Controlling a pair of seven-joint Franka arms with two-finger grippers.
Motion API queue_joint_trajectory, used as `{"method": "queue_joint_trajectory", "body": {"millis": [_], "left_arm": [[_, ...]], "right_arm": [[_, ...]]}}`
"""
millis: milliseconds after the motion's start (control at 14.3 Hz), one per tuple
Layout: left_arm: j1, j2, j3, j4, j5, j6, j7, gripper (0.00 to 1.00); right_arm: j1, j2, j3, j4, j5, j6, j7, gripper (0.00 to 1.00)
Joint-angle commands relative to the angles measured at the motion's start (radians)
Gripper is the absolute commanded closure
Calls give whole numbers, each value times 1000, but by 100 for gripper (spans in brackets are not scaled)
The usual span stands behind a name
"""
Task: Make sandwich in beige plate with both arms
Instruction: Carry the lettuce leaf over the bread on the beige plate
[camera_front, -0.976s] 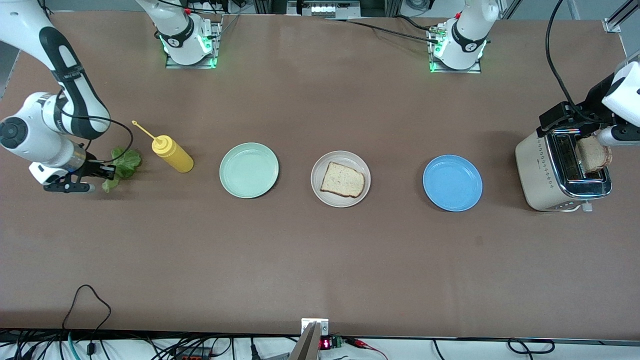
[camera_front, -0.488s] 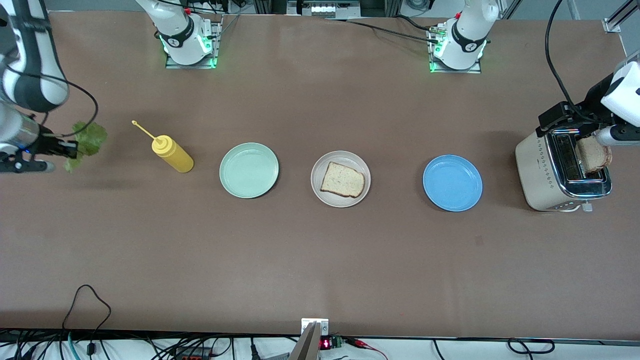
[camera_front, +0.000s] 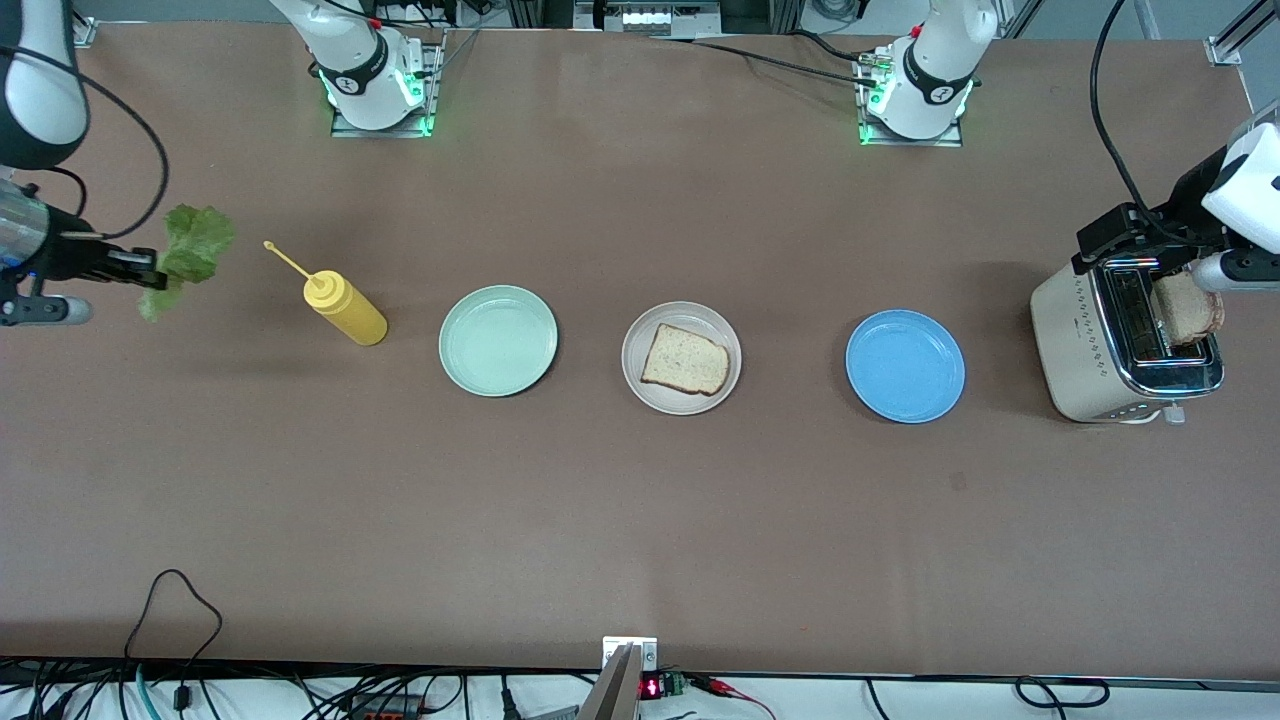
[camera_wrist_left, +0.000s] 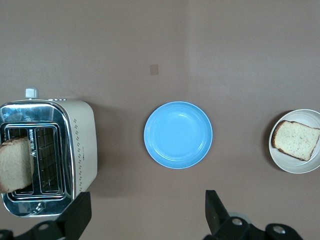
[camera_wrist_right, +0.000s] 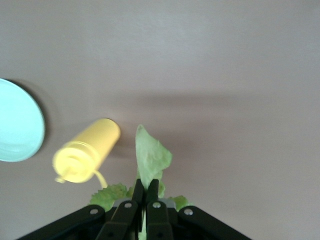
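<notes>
On the beige plate, between the mint-green plate and the blue plate, I count one toast slice: base layer done. Lettuce and top slice remain, by my judgement. The right gripper, fingers clamped on the lettuce leaf, hangs above the table at the right arm's end, beside the yellow bottle. The left gripper, fingers apart, hovers over the toaster, which holds the second slice. Count: three plates, two slices, one leaf, one bottle, one toaster.

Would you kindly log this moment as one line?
right gripper: shut on ruffled green lettuce leaf, aloft | left gripper: open above toaster | round beige plate: one toast slice
</notes>
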Motion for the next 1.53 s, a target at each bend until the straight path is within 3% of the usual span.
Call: {"method": "queue_joint_trajectory", "body": {"millis": [0, 418, 767, 976, 1254, 1463], "left_arm": [[5, -1, -4, 10, 7, -16, 15, 0], [5, -1, -4, 9, 7, -16, 15, 0], [5, -1, -4, 9, 7, -16, 15, 0], [5, -1, -4, 9, 7, -16, 15, 0], [5, -1, -4, 9, 7, -16, 15, 0], [5, -1, -4, 9, 7, -16, 15, 0]], "right_arm": [[113, 29, -6, 31, 12, -18, 224, 100], [345, 103, -6, 63, 138, 42, 802, 100], [530, 196, -6, 65, 181, 222, 1239, 100], [619, 259, -6, 90, 218, 345, 1434, 100], [713, 394, -6, 212, 343, 417, 1629, 100], [771, 460, -6, 236, 356, 538, 1744, 100]]}}
